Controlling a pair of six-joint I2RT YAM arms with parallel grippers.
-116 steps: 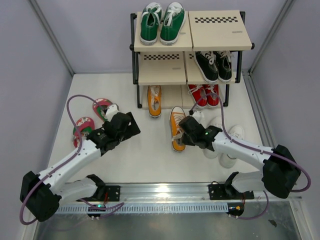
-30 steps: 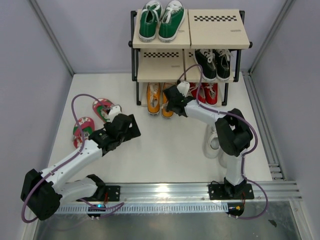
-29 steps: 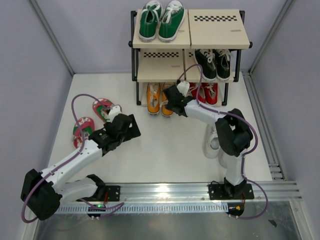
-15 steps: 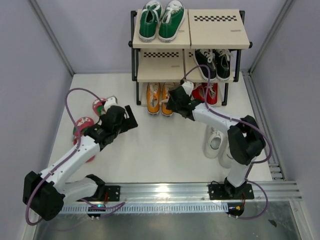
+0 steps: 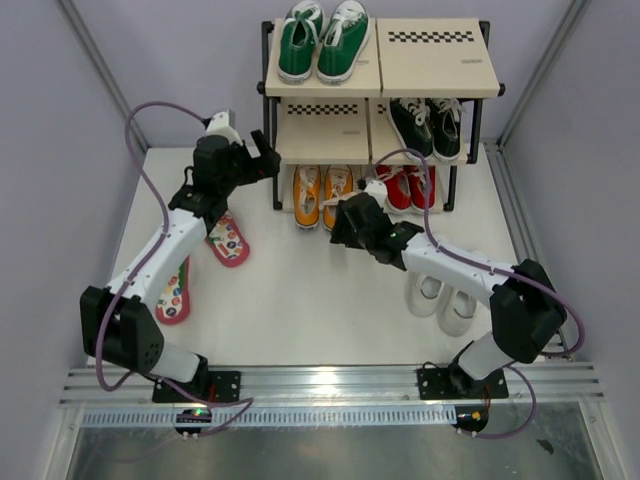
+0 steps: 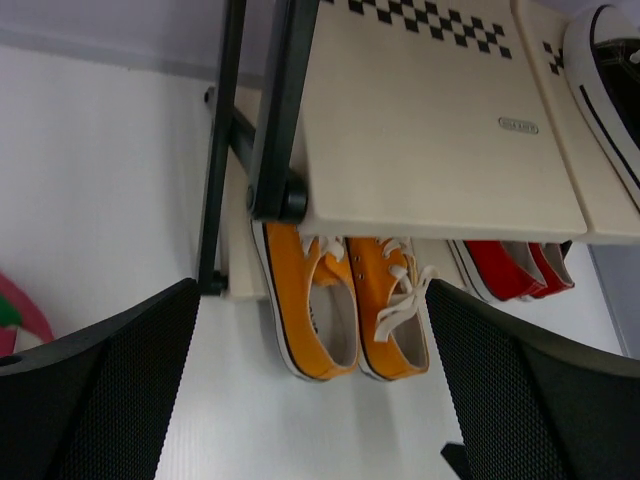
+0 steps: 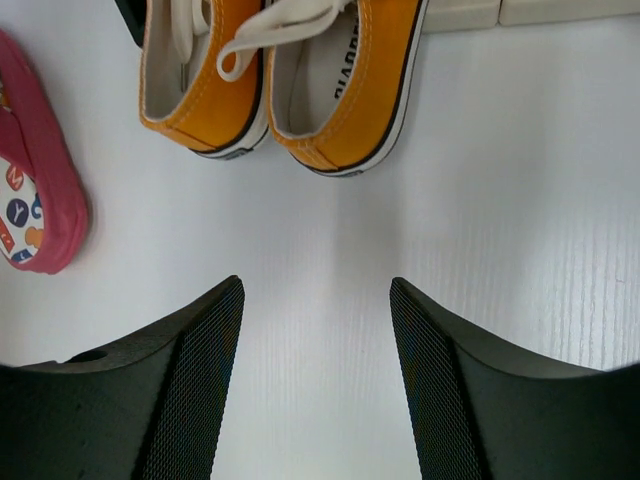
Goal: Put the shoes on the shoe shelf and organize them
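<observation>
The orange sneakers [image 5: 322, 195] stand side by side on the left of the bottom tier of the shoe shelf [image 5: 440, 65], heels toward me. My right gripper [image 5: 341, 228] hovers open and empty over the floor just in front of them; the right wrist view has both orange sneakers [image 7: 330, 90] beyond the fingertips. My left gripper [image 5: 267, 165] is open and empty by the shelf's left post, looking down on the orange sneakers [image 6: 345, 310]. Two pink flip-flops [image 5: 228, 241] [image 5: 175, 292] lie on the floor at left. The white sneakers [image 5: 442, 296] sit on the floor at right.
Green sneakers [image 5: 321, 42] fill the top tier's left half. Black sneakers [image 5: 427, 126] are on the middle tier at right and red sneakers [image 5: 408, 188] below them. The middle-left board [image 6: 430, 130] is bare. Grey walls close in both sides.
My right gripper opened and drew back from the orange sneaker, which now rests on the bottom tier. My left arm swung from the flip-flops up to the shelf's left post.
</observation>
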